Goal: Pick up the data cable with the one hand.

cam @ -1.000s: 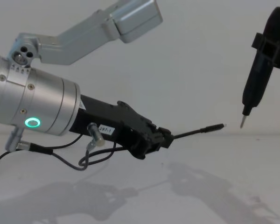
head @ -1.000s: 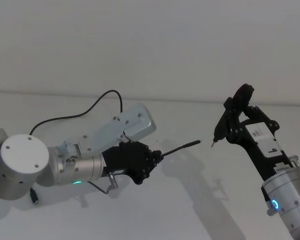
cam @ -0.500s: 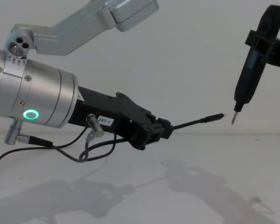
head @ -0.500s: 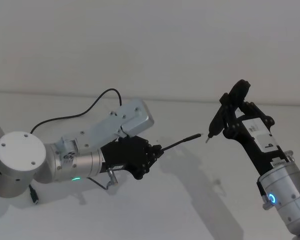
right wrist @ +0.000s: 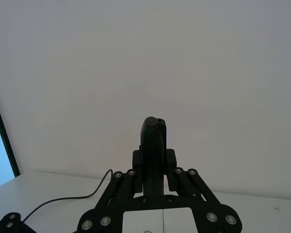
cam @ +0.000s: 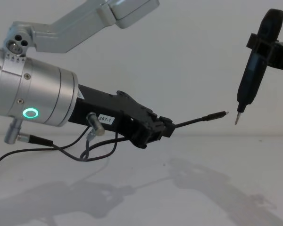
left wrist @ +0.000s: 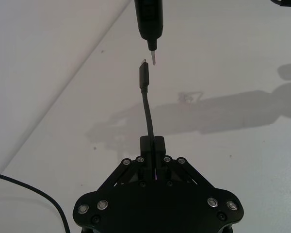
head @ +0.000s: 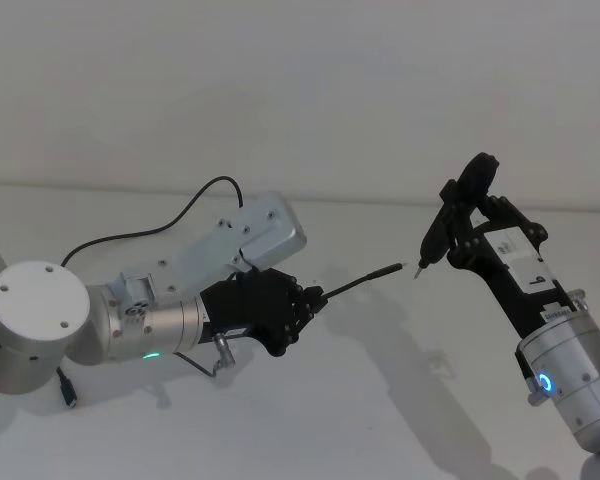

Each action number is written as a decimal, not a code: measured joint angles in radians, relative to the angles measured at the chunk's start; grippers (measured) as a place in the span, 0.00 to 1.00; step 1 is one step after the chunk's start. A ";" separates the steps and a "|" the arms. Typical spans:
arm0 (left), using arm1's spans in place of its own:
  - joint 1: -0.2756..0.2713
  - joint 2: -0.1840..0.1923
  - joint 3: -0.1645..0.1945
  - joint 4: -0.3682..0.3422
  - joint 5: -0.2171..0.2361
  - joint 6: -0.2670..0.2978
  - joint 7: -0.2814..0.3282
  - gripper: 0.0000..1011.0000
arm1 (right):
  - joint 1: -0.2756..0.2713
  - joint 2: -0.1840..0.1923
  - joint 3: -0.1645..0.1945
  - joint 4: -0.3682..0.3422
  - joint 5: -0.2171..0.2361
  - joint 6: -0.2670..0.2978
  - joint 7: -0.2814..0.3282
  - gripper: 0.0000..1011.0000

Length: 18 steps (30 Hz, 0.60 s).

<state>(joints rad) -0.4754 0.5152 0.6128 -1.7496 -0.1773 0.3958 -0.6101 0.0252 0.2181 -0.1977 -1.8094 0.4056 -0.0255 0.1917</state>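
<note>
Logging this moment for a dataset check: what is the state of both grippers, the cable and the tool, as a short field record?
left gripper: shut on the data cable, held up off the table
cable end: a short stretch with the plug sticks out past the fingers
right gripper: shut on the pen-shaped tool, metal tip pointing down
plug and tool tip: close together, with a small gap in the left wrist view
task state: cable picked up
</note>
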 joint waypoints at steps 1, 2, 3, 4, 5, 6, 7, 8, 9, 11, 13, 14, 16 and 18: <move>0.000 0.000 0.000 0.000 0.000 0.000 0.000 0.05 | 0.003 0.000 0.001 0.003 -0.001 0.000 0.002 0.27; 0.000 0.000 0.000 0.000 0.000 0.000 0.000 0.05 | 0.006 0.001 0.001 0.005 -0.001 0.000 0.004 0.27; 0.000 0.000 0.000 0.000 0.000 0.000 0.000 0.05 | 0.006 0.001 0.001 0.005 -0.001 0.000 0.004 0.27; 0.000 0.000 0.000 0.000 -0.001 0.000 0.001 0.05 | 0.009 0.001 0.002 0.007 -0.001 0.000 0.007 0.27; 0.000 0.000 0.000 -0.001 -0.001 -0.001 0.001 0.05 | 0.010 0.001 0.002 0.008 -0.001 0.000 0.008 0.27; 0.000 0.000 -0.001 -0.001 -0.001 -0.001 0.001 0.05 | 0.013 0.002 0.003 0.008 -0.001 0.001 0.011 0.27; 0.000 0.000 -0.001 -0.001 -0.001 -0.001 0.001 0.05 | 0.015 0.002 0.003 0.009 0.000 0.001 0.012 0.27; 0.000 0.000 -0.001 -0.001 -0.001 -0.001 0.001 0.05 | 0.016 0.003 0.003 0.009 0.000 0.001 0.014 0.27; 0.000 0.000 -0.001 -0.001 -0.001 -0.001 0.001 0.05 | 0.019 0.003 0.003 0.009 0.001 0.001 0.016 0.27; 0.000 0.000 -0.001 -0.001 -0.001 -0.001 0.001 0.05 | 0.021 0.004 0.003 0.009 0.004 0.002 0.020 0.27; 0.000 0.000 -0.001 -0.001 -0.001 -0.001 0.001 0.05 | 0.023 0.005 0.003 0.008 0.006 0.002 0.022 0.27; 0.000 0.000 -0.001 -0.001 -0.001 -0.001 0.001 0.05 | 0.024 0.006 0.003 0.008 0.007 0.002 0.023 0.27; 0.000 0.000 -0.001 -0.001 -0.001 -0.002 0.001 0.05 | 0.026 0.006 0.002 0.006 0.011 0.003 0.025 0.27; 0.000 0.000 -0.002 -0.001 -0.002 -0.002 0.001 0.05 | 0.027 0.007 0.002 0.004 0.015 0.003 0.027 0.27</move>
<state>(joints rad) -0.4754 0.5152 0.6111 -1.7504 -0.1788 0.3943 -0.6094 0.0525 0.2249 -0.1961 -1.8049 0.4202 -0.0229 0.2188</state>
